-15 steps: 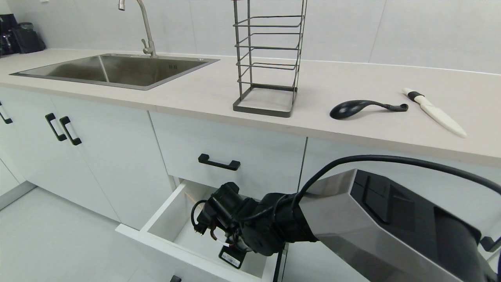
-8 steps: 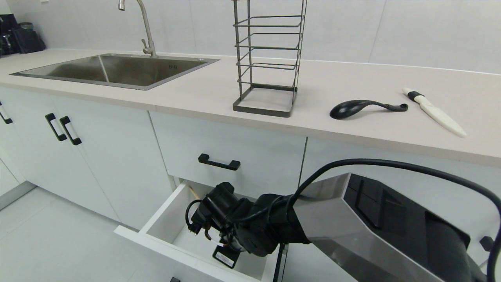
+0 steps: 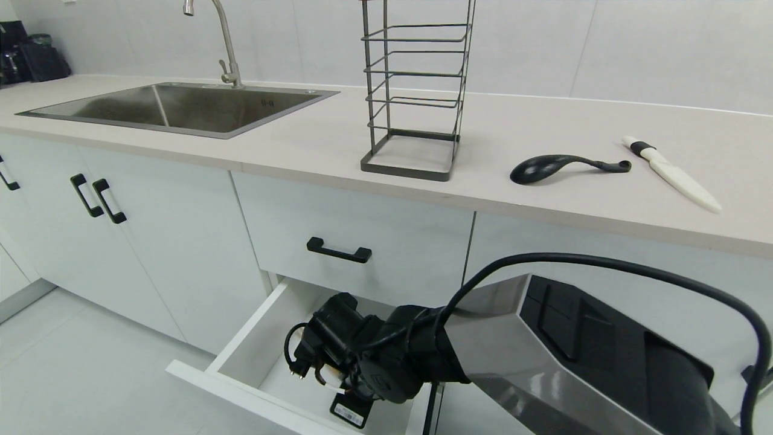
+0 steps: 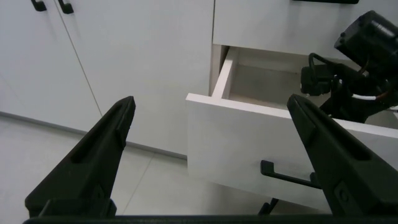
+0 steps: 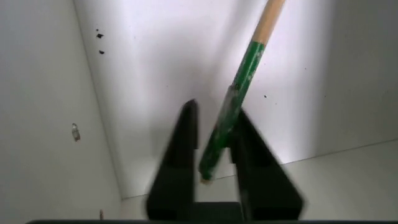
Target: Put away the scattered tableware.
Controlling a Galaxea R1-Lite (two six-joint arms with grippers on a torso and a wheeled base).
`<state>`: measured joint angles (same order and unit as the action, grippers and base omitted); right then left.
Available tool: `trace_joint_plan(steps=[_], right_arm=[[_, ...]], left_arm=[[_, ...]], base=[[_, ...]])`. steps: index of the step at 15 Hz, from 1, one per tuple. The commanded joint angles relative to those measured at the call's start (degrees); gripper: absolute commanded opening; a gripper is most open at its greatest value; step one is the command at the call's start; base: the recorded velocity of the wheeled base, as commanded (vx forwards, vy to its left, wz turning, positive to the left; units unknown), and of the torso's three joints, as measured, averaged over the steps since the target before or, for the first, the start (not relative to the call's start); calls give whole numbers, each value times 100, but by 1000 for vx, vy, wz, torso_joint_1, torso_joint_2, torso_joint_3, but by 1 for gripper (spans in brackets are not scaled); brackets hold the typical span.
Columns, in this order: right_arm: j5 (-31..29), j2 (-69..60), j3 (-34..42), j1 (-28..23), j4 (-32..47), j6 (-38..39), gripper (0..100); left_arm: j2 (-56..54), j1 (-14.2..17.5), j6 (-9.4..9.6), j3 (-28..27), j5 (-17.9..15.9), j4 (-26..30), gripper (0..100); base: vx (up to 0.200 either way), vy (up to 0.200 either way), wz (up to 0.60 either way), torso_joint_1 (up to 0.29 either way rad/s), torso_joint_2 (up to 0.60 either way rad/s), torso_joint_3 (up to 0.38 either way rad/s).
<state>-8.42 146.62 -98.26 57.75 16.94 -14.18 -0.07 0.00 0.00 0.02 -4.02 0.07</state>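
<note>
Table [image 3: 314, 145]: a long pale top. Its front edge runs above the cabinet doors and drawers, and a tiled wall closes the back.
Sink [image 3: 181, 107]: a steel basin sunk into the left part of the table, with a faucet [image 3: 224, 42] at its rear rim. A band of table surface separates it from the rack.
Open drawer [image 3: 247, 338]: the lower drawer, pulled out under a shut drawer with a black handle [image 3: 338, 250]. Its white front juts over the floor, and the walls and bottom are white with a few dark specks.
Rack [image 3: 413, 96]: a tall dark wire frame with several tiers. It stands upright mid-table with its base near the front edge, well apart from the ladle.
Left gripper [image 4: 209, 102]: low, out in front of the drawer's front panel, fingers spread wide with nothing between them.
Right gripper [image 5: 214, 112]: down inside the open drawer, fingers opening around the green end of the chopstick.
Ladle [image 3: 543, 167]: black, lying on the table right of the rack, with its bowl toward the rack and its curled handle end near the knife, not touching it.
Knife [image 3: 670, 173]: white with a black band. It lies slanted on the right of the table, its tip toward the front edge.
Chopstick [image 5: 245, 68]: wooden with a green end, inside the drawer. It runs out past the fingertips toward the drawer wall.
</note>
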Motion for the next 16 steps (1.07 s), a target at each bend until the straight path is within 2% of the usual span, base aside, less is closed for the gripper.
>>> trace_joint_plan(steps=[1, 12, 16], right_arm=[[-19, -256, -1, 0, 11, 12, 100], [-28, -2401, 1054, 492, -25, 170, 100], [-1, -3069, 1819, 553, -649, 565, 100]], left_arm=[[7, 0, 0, -2, -2, 1, 100], [7, 0, 0, -2, -2, 1, 100], [7, 0, 0, -2, -2, 1, 100]], base=[[0, 0, 0, 0, 0, 0], [0, 0, 0, 0, 0, 0], [0, 0, 0, 0, 0, 0]])
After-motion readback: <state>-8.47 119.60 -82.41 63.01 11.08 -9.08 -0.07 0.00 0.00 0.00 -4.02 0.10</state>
